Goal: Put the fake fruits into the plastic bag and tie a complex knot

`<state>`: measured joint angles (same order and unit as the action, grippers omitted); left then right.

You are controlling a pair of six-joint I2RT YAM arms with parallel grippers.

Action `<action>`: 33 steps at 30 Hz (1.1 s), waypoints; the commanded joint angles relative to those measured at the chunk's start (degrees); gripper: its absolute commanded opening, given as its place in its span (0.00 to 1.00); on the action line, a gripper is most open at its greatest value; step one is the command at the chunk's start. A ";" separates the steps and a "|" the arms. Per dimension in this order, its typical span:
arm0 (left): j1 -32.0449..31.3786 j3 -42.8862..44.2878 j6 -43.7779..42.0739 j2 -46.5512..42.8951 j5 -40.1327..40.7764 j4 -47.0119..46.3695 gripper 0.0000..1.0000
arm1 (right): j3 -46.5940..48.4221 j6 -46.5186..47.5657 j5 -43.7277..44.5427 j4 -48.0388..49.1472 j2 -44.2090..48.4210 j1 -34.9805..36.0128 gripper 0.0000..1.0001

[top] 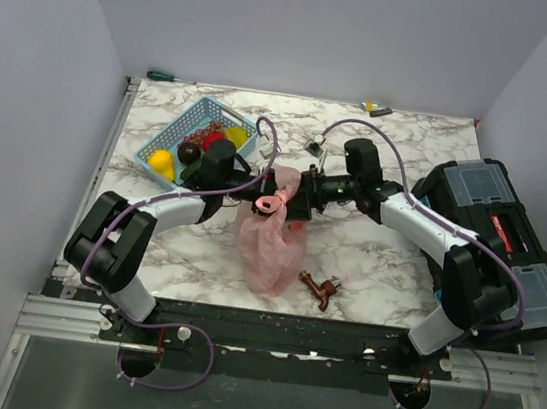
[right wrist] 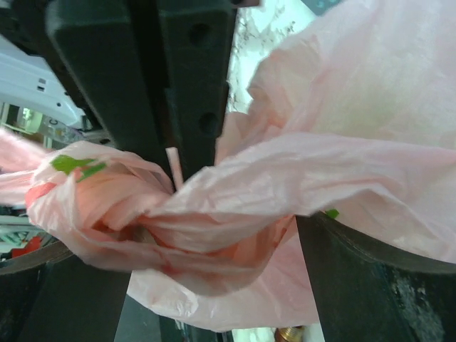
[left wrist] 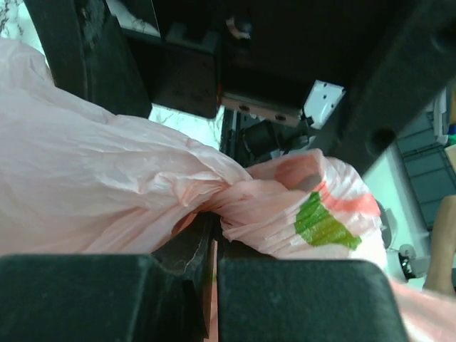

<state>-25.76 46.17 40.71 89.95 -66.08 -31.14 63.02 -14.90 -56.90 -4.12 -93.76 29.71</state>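
You are holding a thin tail of the knot (top: 274,203) pinched in your shut left fingers (left wrist: 306,299), while your right fingers (right wrist: 370,285) are standing wide, gripping nothing — the knot is sitting between them, topping the plastic bag (top: 270,249) lying mid-table (top: 376,268), stretching toward the near edge.

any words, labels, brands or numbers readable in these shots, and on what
No text can be read anywhere.
Green and red print on the translucent pink plastic bag: patches only, no legible letters.
Red label on the black plastic toolbox: too small to read.
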 commanded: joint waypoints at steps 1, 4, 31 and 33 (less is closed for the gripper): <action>-1.38 1.22 9.34 2.48 -1.26 -12.96 0.00 | -0.03 -6.66 0.34 8.20 -0.78 2.37 0.93; -2.26 0.81 8.24 2.81 0.74 -12.05 0.00 | 0.07 -9.88 1.09 11.96 -1.47 3.51 0.93; -0.07 -2.58 7.08 -0.14 3.86 -11.05 0.00 | 7.13 13.58 1.28 -24.27 9.54 -8.89 0.93; -0.08 -2.58 7.08 -0.18 3.86 -11.18 0.00 | 7.34 13.42 1.28 -24.14 8.98 -10.21 0.81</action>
<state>-26.00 44.21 47.70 91.77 -61.76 -39.94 68.42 -2.85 -53.89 -24.49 -84.62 22.63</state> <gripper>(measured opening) 0.007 0.937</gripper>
